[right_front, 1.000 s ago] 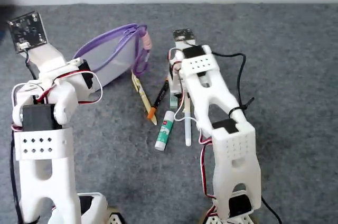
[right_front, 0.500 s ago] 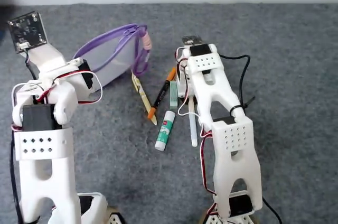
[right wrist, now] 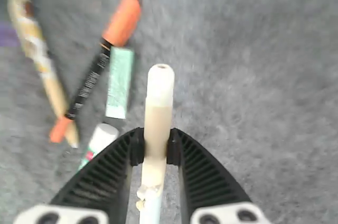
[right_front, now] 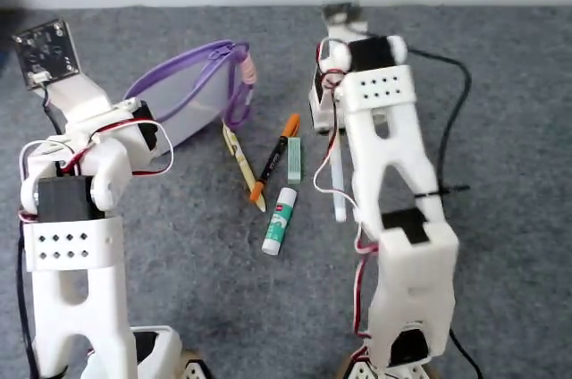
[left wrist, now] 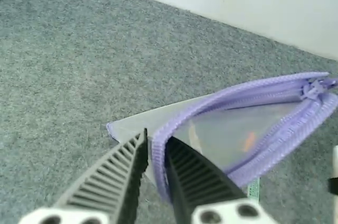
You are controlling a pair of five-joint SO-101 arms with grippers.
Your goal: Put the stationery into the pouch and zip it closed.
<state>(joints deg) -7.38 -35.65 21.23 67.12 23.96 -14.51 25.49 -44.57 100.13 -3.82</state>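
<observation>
A translucent pouch (right_front: 183,97) with a purple zipper is held open by the left hand (left wrist: 153,150). A white pen (right_front: 338,184) is clamped in the right hand (right wrist: 153,139). Beside it are laid an orange-capped marker (right_front: 275,154), green eraser (right_front: 294,160), patterned pencil (right_front: 241,164) and glue stick (right_front: 279,220).

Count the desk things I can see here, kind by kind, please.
Pens and pencils: 3 (white plastic pen, black pen with orange ends, beige patterned pencil)
Erasers: 1 (pale green flat eraser)
Glue sticks: 1 (white and green glue stick)
Pouches: 1 (clear pouch with purple zip)
Total: 6
</observation>
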